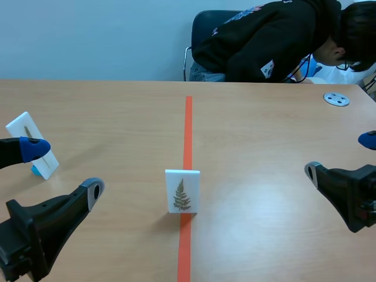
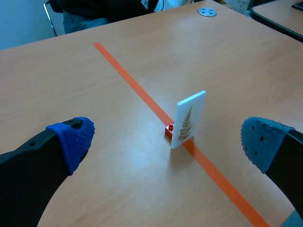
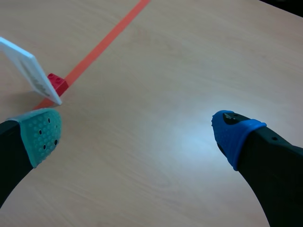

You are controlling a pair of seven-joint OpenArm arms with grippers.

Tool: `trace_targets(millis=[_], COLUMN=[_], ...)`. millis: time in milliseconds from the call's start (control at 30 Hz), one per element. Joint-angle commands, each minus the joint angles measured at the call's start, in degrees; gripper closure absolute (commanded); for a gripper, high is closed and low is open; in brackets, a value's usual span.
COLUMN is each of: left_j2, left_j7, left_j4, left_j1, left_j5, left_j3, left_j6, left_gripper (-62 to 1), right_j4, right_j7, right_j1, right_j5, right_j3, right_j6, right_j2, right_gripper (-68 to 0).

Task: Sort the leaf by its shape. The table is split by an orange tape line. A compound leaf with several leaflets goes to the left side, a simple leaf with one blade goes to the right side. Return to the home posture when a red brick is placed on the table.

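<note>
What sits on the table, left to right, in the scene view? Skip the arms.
white card on a blue stand → fern card standing on the tape line → grey disc

The card (image 1: pixel 182 191) is white with a green-brown fern print, the brick (image 3: pixel 57 84) red, the tape line (image 1: pixel 188 126) orange.
</note>
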Motion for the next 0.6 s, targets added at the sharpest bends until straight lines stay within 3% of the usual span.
trace_targets(millis=[0, 200, 567], left_j2=[0.26, 0.26, 0.26], left_j7=[-0.81, -0.81, -0.81], left_j4=[0.57, 0.57, 0.57], left_j1=[-0.31, -0.31, -0.31], left_j5=[-0.35, -0.35, -0.35], left_j3=[0.17, 0.17, 0.17], left_j6=[-0.09, -0.09, -0.09], left_gripper=[-62.3, -62.3, -62.3], right_j4=[0.24, -2.16, -15.5], right_j7=[1.05, 2.27, 7.82], right_j1=[1.03, 4.9, 19.58], right_j5=[-0.17, -2.32, -6.64], right_j3=[-0.7, -7.45, -23.8], right_j6=[0.28, 1.77, 3.69], right_j2=[1.73, 3.43, 3.21], right_gripper=[-67.9, -67.9, -67.9])
